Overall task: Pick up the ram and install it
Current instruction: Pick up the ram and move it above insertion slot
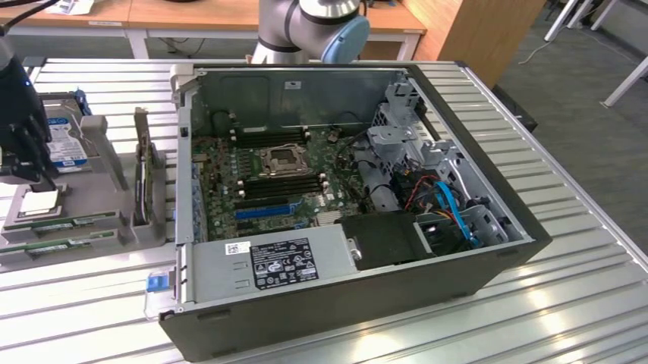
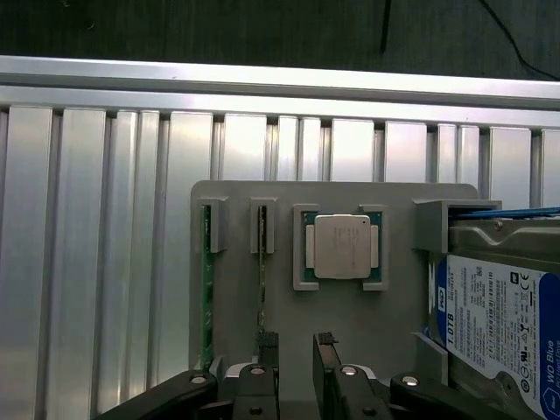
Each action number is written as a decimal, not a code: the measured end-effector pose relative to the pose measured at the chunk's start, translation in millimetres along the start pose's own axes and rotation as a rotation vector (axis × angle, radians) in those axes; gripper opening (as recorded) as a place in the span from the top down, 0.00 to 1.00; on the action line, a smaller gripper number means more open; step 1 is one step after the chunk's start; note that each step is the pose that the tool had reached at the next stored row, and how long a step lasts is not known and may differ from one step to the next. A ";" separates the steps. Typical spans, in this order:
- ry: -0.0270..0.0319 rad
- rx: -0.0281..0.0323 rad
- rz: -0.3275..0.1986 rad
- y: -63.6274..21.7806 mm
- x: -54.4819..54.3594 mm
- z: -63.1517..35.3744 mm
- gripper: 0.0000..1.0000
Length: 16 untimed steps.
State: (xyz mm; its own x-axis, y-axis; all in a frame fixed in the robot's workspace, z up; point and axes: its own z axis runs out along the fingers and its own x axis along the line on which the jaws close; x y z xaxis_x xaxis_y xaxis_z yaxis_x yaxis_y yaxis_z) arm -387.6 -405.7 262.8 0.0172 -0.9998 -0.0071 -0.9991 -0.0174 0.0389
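Two green sticks stand on edge in parallel slots of the grey holder [image 2: 398, 297], which rests on the slatted bench [image 2: 114, 262]. I take the ram [image 2: 262, 289] to be the stick nearer the holder's middle, next to the pocket with the processor [image 2: 344, 248]. The other stick [image 2: 207, 297] sits towards the holder's outer edge. The two look alike, so this is a judgement.

The hand [image 2: 296, 343] hangs above the holder with its fingers only partly open and nothing between them. One fingertip lies roughly in line with the ram, and the other is over bare holder plate.

The step in hand looks like the approach to the pick. To do it well, the hand should shift sideways until the ram's thin top edge is centred between the fingers. It should then come straight down along the slot and grip near the ram's mid-length so the ram lifts level. The fingers need to stay clear of the other stick and of the holder's raised slot posts.

Seen from the wrist, the ram is a thin dark-green line running from its slot post towards the hand. In the exterior view it is a long narrow green strip with pale marks, beside the holder's processor pocket. Its chips are too small to make out.
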 end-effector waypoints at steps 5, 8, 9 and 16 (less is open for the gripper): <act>0.0000 0.0000 0.000 -0.2 0.0 4.5 0.71; 0.0000 0.0000 0.000 -0.2 0.0 7.1 0.71; 0.0001 -0.0001 0.000 -0.3 0.0 7.9 0.71; 0.0000 0.0000 0.000 -0.4 0.0 9.6 0.71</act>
State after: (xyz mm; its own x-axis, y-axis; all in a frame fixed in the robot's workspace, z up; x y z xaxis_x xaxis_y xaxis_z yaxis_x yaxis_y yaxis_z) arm -387.6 -405.7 253.2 0.0172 -0.9998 -0.0070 -0.9991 -0.0174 0.0389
